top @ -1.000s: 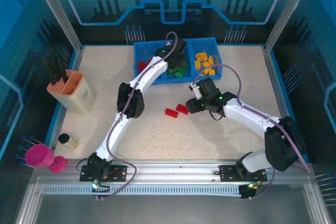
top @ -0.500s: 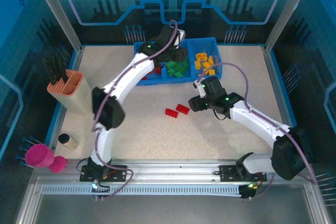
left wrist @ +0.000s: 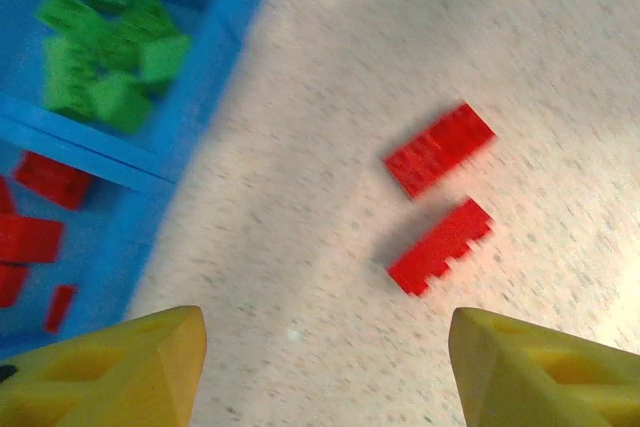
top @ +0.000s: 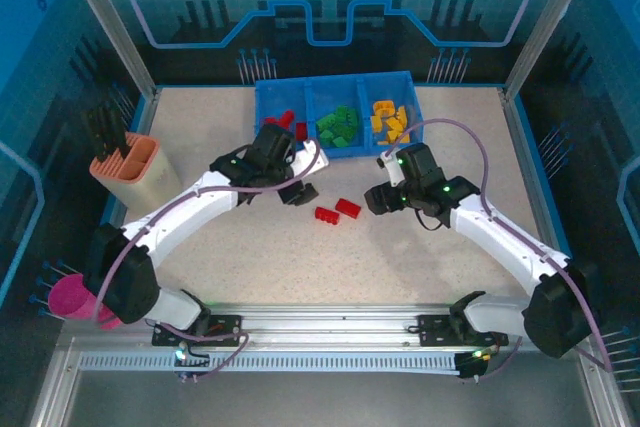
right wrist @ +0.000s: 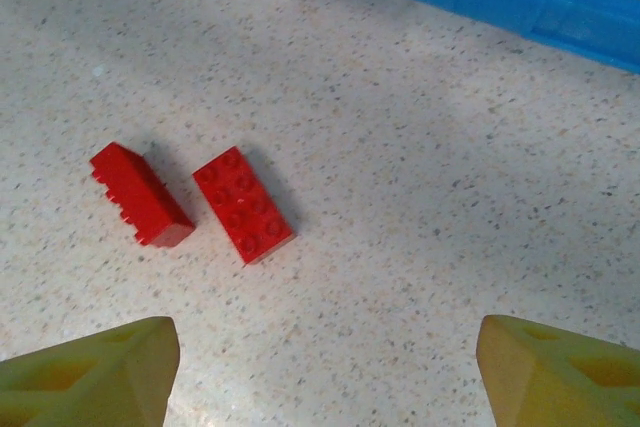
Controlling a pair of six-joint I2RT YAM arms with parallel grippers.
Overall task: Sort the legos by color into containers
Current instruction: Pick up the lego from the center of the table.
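Legos, red, two loose (top: 325, 214) (top: 348, 208): lying on the speckled tabletop (top: 450, 127) in front of the blue tray (top: 412, 82), below its middle compartment, just beside each other but apart. In the right wrist view one lies studs up (right wrist: 243, 204) and the other on its side (right wrist: 140, 194).

Room: bare tabletop all round the pair. Left gripper (top: 303, 190) sits just in front of the tray's left compartment, to the left of the pair. Right gripper (top: 370, 202) sits in front of the tray's right compartment, to the right of the pair. Jaws of both stand apart with nothing between them. Peach tool holder (top: 135, 177) stands well to the left of the tray, near the table's raised blue edge.

Tray contents:
- Left compartment: red bricks (top: 285, 122).
- Middle compartment: green bricks (top: 338, 127).
- Right compartment: orange-yellow bricks (top: 390, 122).
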